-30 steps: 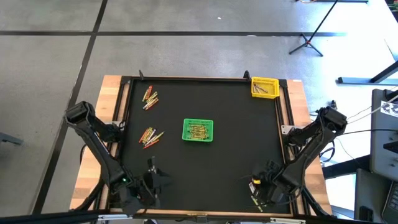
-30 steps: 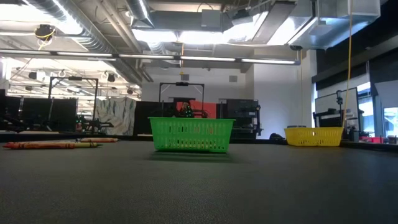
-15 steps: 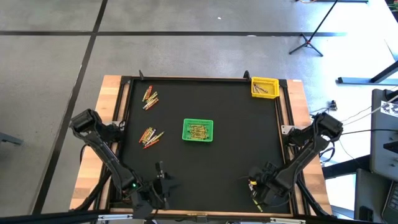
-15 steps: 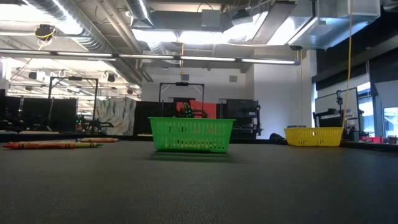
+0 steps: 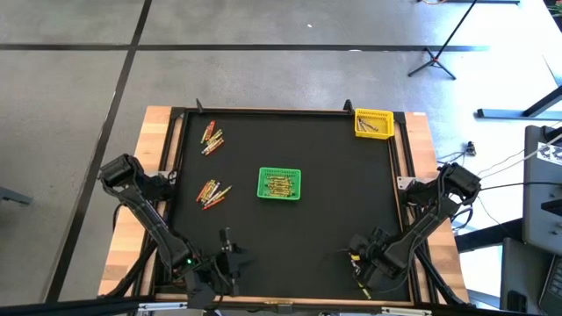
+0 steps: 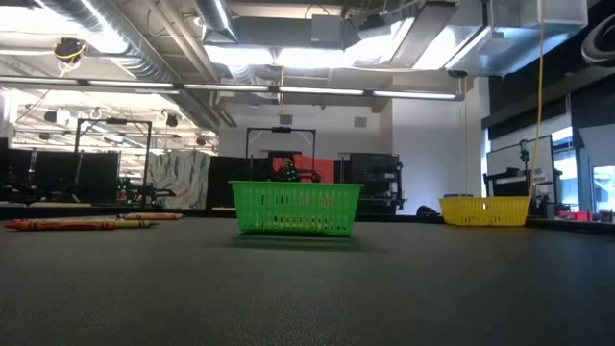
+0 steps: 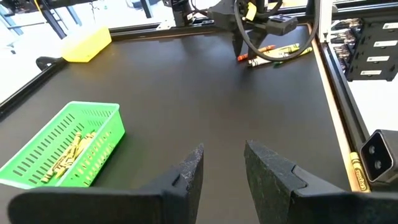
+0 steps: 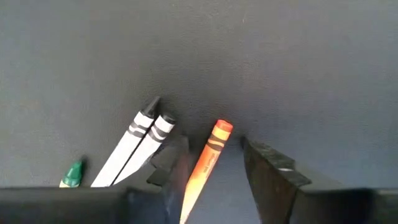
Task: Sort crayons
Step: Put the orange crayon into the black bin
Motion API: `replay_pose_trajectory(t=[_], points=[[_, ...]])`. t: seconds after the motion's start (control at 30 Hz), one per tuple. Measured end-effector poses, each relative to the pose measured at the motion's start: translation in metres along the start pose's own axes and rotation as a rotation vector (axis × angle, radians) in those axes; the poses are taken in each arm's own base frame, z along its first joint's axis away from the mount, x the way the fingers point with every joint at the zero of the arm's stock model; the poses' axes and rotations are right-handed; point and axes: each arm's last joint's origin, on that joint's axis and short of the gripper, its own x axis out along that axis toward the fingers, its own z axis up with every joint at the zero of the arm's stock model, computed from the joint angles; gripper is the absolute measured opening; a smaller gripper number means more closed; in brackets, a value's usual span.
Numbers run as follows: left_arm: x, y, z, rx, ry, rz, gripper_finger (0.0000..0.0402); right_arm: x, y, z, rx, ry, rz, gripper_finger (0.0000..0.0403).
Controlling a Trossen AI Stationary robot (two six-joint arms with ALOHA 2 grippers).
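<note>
Both arms low at the near edge of the bench [image 5: 290, 228], the right end effector [image 8: 211, 158] set around an orange crayon [image 8: 208, 155].

The black-topped bench carries a green basket [image 5: 280, 183] at its middle, with yellowish crayons lying in it, and a yellow basket [image 5: 373, 123] at the far right corner. Loose crayons lie in two clusters on the left half: a far cluster [image 5: 212, 138] and a nearer cluster [image 5: 211, 192]. At the near left, the left end effector [image 7: 222, 174] hangs over bare mat with its fingers spread, holding nothing. At the near right, the right end effector's fingers stand apart on either side of the orange crayon, not visibly pressing it; two white-and-black crayons [image 8: 140, 146] lie just beside, a green crayon [image 8: 73, 173] past them.
</note>
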Motion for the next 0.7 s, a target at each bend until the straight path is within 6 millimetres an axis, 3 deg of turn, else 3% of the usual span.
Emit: replay_pose_trajectory(t=[0.4, 0.57, 0.7], points=[[0.000, 0.000, 0.000, 0.003, 0.009, -0.010, 0.0102, 0.001, -0.002, 0.000, -0.170, 0.003, -0.018, 0.0013], [0.000, 0.000, 0.000, -0.002, 0.001, -0.004, 0.0102, -0.011, 0.001, 0.002, -0.255, -0.018, -0.053, 0.0017], [0.005, 0.003, 0.002, -0.009, 0.004, 0.009, 0.0103, -0.038, 0.014, 0.010, -0.325, -0.149, 0.004, 0.0024]])
